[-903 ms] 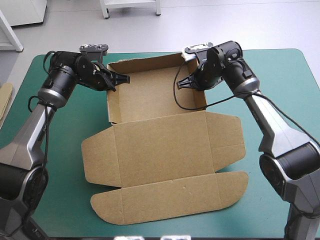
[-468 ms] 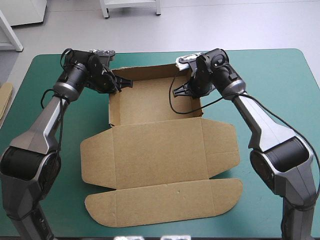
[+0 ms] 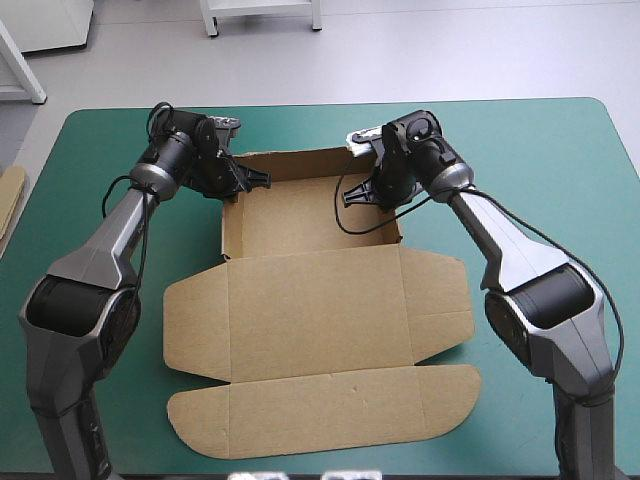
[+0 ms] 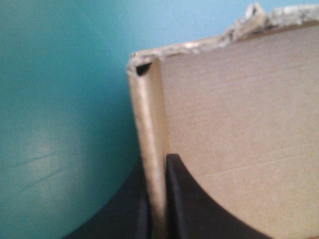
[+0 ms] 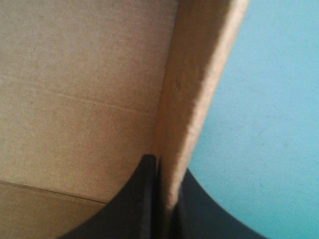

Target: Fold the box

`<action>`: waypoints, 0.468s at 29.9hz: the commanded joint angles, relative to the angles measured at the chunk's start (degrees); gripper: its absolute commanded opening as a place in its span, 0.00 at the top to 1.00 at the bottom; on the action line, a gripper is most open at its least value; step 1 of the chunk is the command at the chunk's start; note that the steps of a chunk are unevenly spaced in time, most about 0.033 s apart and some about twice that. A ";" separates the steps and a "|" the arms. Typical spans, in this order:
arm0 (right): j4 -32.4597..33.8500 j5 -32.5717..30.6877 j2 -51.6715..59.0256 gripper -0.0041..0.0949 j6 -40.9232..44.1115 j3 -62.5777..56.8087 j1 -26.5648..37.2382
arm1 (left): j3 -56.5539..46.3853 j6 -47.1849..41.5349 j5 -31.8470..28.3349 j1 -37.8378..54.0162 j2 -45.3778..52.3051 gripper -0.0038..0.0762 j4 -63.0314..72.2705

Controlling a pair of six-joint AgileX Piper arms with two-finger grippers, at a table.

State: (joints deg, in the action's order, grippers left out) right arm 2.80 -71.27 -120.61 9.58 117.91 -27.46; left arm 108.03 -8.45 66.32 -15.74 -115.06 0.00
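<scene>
The box (image 3: pixel 310 210) is sitting on the teal-green surface (image 3: pixel 540 150) as an open tray. The left fingers (image 4: pixel 175 191) are pinching its left wall (image 4: pixel 152 144), all but shut with the board between them, and the right fingers (image 5: pixel 148 194) are likewise pinching the right wall (image 5: pixel 194 99). The lid (image 3: pixel 320 300) is lying flat, well apart from both. The walls, I judge, are being pressed firm — next is calling for a gentle release.

Lab: robot arms (image 3: pixel 100 245), teal-green table (image 3: pixel 575 165)

No text, label, brand or number can be read in any view. The brown box (image 3: pixel 320 300) shows plain board. The teal-green counter (image 3: pixel 540 150) is unmarked too.
</scene>
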 commanded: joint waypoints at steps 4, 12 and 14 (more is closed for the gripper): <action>-2.80 0.77 0.43 0.96 -2.80 1.55 -0.92 | 1.53 1.72 -2.49 -1.29 0.72 0.96 4.01; -3.36 3.99 -0.10 0.96 -2.80 1.55 -0.92 | 1.53 1.89 -2.73 -1.19 0.62 0.96 4.01; -3.36 3.99 -0.10 0.96 -2.80 1.55 -0.92 | 1.53 1.89 -2.61 -1.19 0.62 0.96 4.17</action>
State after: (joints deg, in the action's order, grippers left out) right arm 3.25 -69.31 -122.58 9.58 118.62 -27.46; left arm 108.22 -8.59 64.62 -15.68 -117.06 0.00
